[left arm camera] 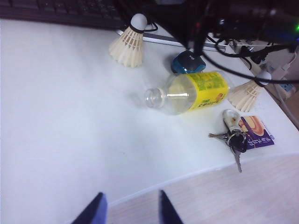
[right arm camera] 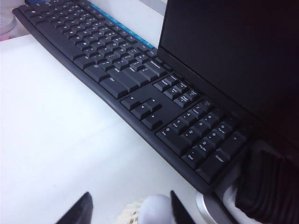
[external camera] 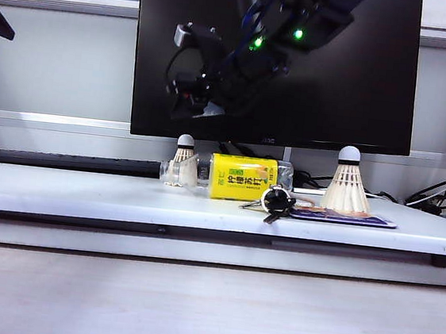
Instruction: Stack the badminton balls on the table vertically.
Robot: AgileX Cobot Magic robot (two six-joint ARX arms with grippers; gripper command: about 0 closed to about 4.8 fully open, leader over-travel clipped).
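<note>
Both pairs of jaws stood apart and empty. The right gripper (right arm camera: 128,207) hung directly over the rounded white cork tip of the far cream-feathered shuttlecock (right arm camera: 152,209), which stood upright on the long white desktop board (right arm camera: 56,140) just beside the black keyboard (right arm camera: 140,88); the tip lay below the fingers, apparently not yet touched, though the frame edge cut the view. The left gripper (left arm camera: 131,210) waited high above the board's near edge. The second shuttlecock (external camera: 346,184) stood upright well apart, beside the clear yellow-labelled bottle (external camera: 238,176). For a sound grasp, the descent should be vertical, centred on the cork, closing gently above the black band to avoid crushing feathers.
</note>
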